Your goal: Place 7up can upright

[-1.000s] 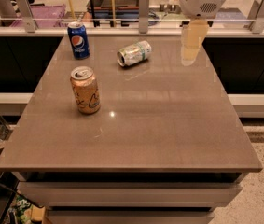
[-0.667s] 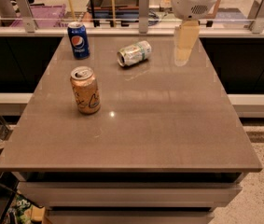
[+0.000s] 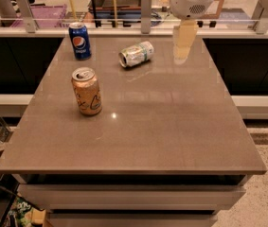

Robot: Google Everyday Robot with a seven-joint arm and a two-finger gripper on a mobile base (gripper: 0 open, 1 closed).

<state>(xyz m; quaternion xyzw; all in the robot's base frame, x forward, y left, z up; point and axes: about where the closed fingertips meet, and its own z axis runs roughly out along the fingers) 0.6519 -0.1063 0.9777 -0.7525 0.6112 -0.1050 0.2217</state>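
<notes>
The 7up can [image 3: 136,54] lies on its side near the back middle of the brown table [image 3: 171,126], its silver top facing front-left. My gripper [image 3: 183,44] hangs above the table's back right part, to the right of the can and apart from it. It holds nothing. Its pale fingers [image 3: 183,40] point down and are wide open, one behind the other in this view.
A blue Pepsi can [image 3: 80,40] stands upright at the back left. An orange-gold can [image 3: 86,91] stands upright left of the middle. A rail with glass panels and posts [image 3: 146,6] runs behind the table's far edge.
My gripper has moved to the left, closer to the lying 7up can. The cans have not moved.
</notes>
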